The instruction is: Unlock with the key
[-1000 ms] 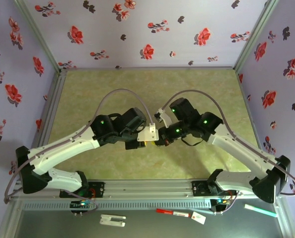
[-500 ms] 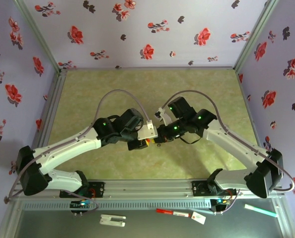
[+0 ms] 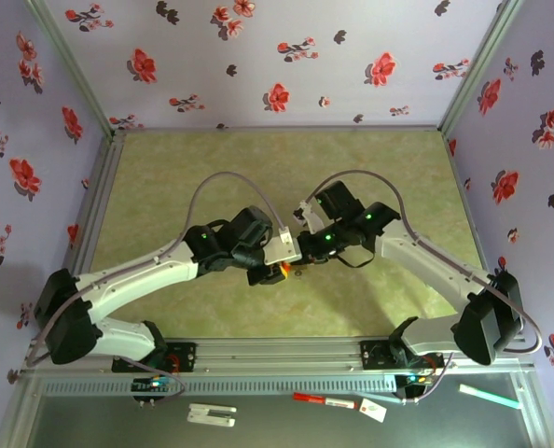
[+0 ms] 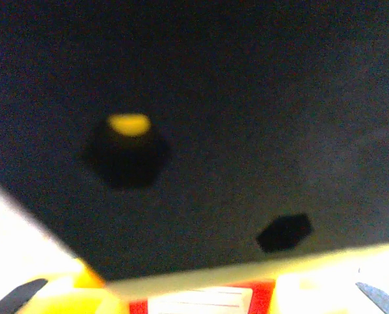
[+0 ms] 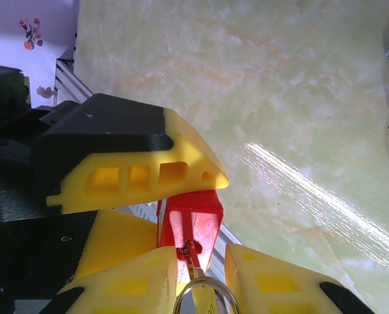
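L tool (image 3: 270,272) clenched on red padlock (image 5: 190,219), centre of top view, over table (image 3: 184,168). R tool (image 5: 201,288) opening around key (image 5: 192,256) at ring end, tip in padlock's keyhole, lower centre of R wrist view.

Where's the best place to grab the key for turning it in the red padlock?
Pinch the key on its small metal head, right at the padlock, not on the loose ring hanging from it. Come straight at the padlock's key end, along the key's line. The left gripper clamps the padlock's sides, so that end looks like the only free approach.
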